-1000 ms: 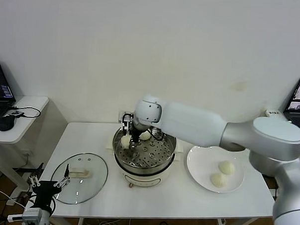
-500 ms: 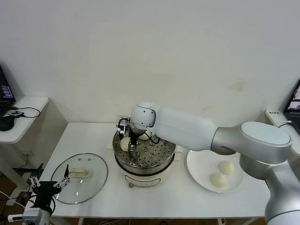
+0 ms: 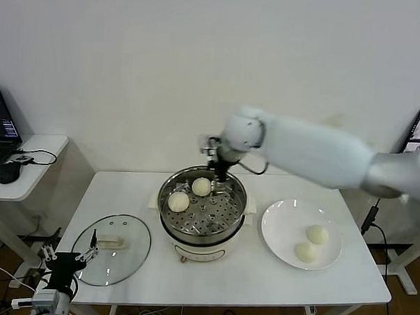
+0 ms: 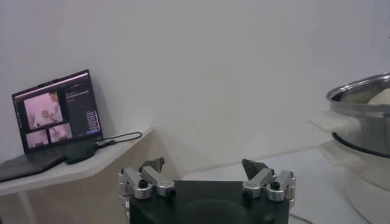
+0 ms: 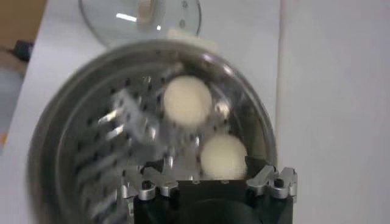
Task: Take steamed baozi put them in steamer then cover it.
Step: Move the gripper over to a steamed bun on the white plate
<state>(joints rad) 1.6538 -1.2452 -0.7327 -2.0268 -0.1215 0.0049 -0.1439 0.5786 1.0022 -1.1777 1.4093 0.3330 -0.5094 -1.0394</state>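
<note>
We have 2 baozi (image 3: 190, 193) in the steamer (image 3: 201, 233); our right gripper (image 3: 217, 160), jaws apart, must next fetch 2 from the plate (image 3: 280, 234); left gripper (image 3: 67, 257) waits, jaws apart

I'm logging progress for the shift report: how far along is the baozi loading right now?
About halfway. Two baozi sit in the steamer; two more wait on the white plate. The right gripper hangs empty above the steamer's far rim, fingers open. The left gripper is parked low by the table's near-left corner. The cover lies on the table.
</note>
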